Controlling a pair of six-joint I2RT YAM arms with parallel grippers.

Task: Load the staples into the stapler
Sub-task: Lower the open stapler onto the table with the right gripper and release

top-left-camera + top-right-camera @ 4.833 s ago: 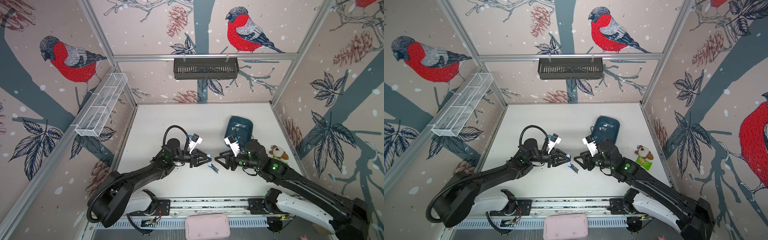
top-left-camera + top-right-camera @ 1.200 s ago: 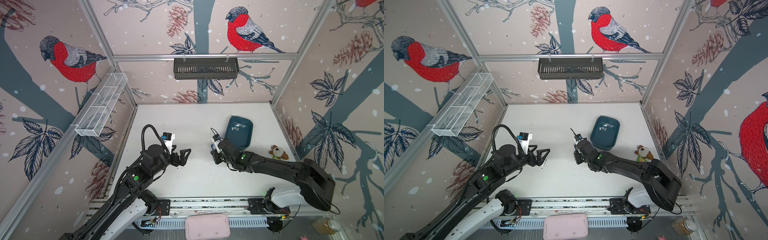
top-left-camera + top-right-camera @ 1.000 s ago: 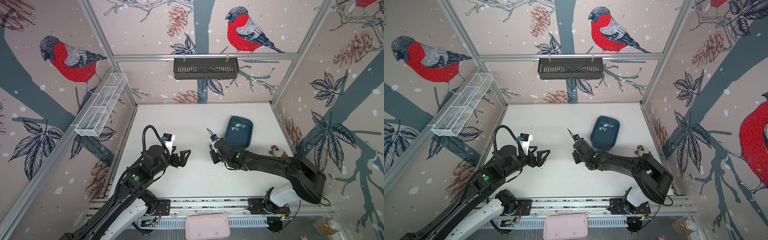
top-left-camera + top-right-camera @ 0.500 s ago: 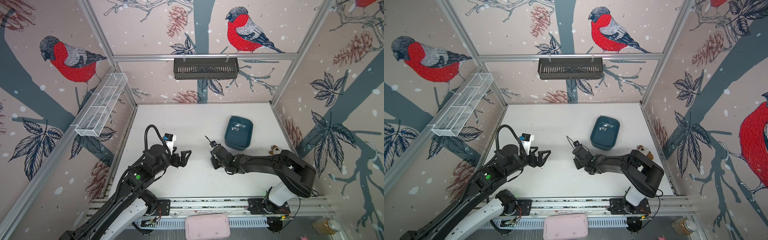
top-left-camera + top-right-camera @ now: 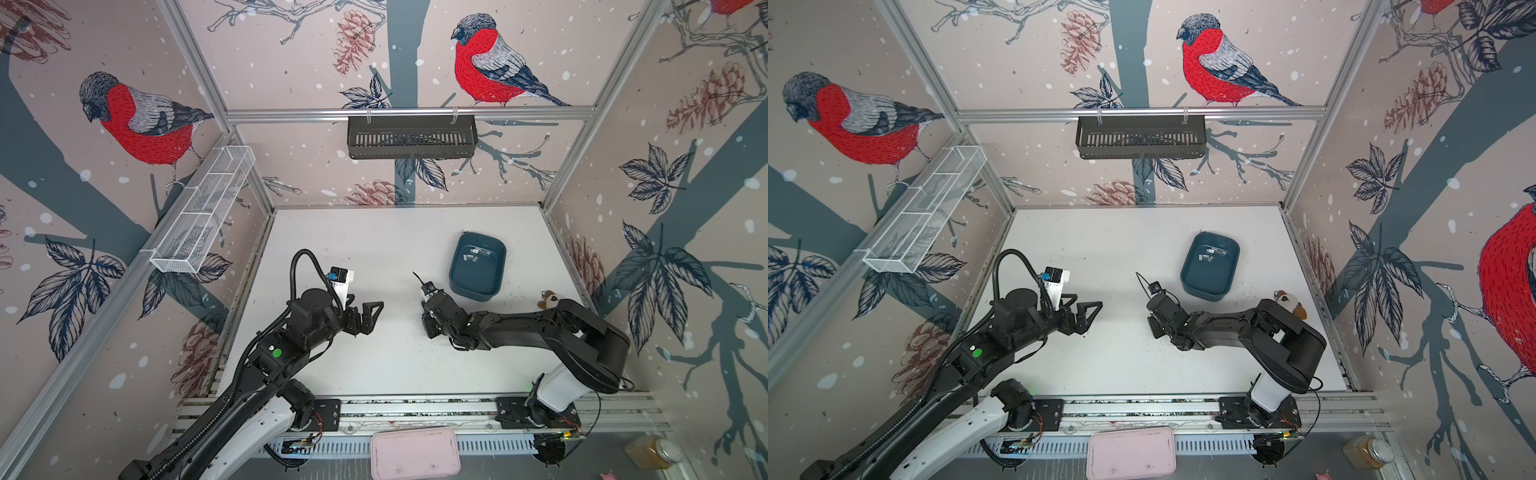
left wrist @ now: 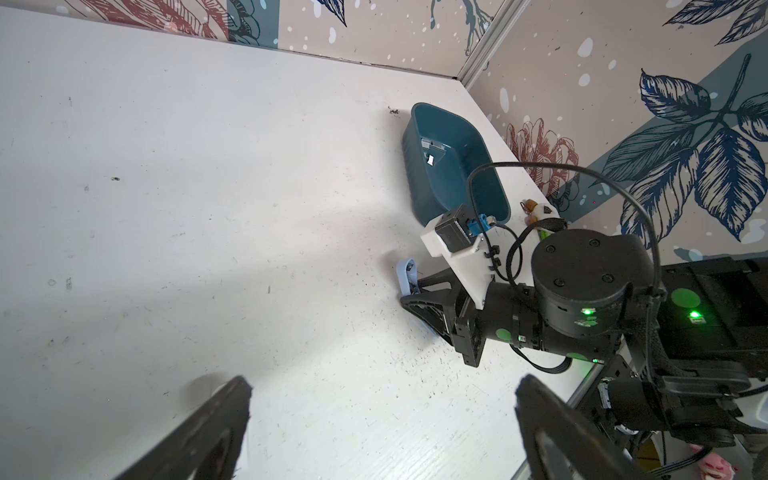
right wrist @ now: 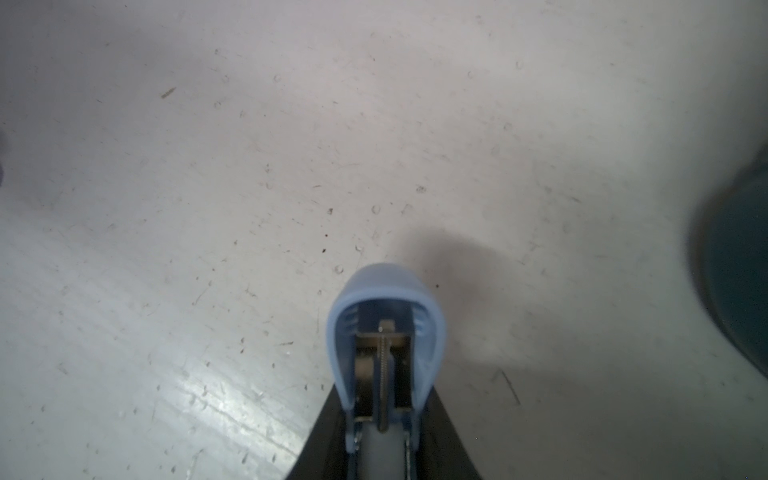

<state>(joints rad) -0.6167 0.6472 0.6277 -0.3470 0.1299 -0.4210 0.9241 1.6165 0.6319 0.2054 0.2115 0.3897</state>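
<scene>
The right gripper (image 7: 382,440) is clamped on a light blue stapler (image 7: 384,332), its two black fingers (image 7: 442,436) pressing the stapler's sides. The stapler's hollow blue shell faces the wrist camera, showing a metal channel with a thin spring rod down its middle. I cannot tell whether any staple lies in the channel. In the left wrist view the stapler (image 6: 406,274) sticks out past the right gripper (image 6: 415,297), low over the white table (image 5: 374,249). Whether it touches the table cannot be told.

This grip sits near the teal tray (image 5: 473,293), off the tray's corner that faces the robot's bases and the left arm, and apart from it.

The staples (image 5: 471,258) lie inside the tray, a few short silvery strips on its floor toward the far end; they show in both top views (image 5: 1206,257).

The left gripper (image 6: 384,384) is released, jaws spread wide with nothing between them. It hangs above bare table, well apart from the tray, beyond the right gripper as seen from the tray.

On the tray's opposite side, near its corner, a small plush toy (image 5: 550,297) rests by the right arm's elbow.
</scene>
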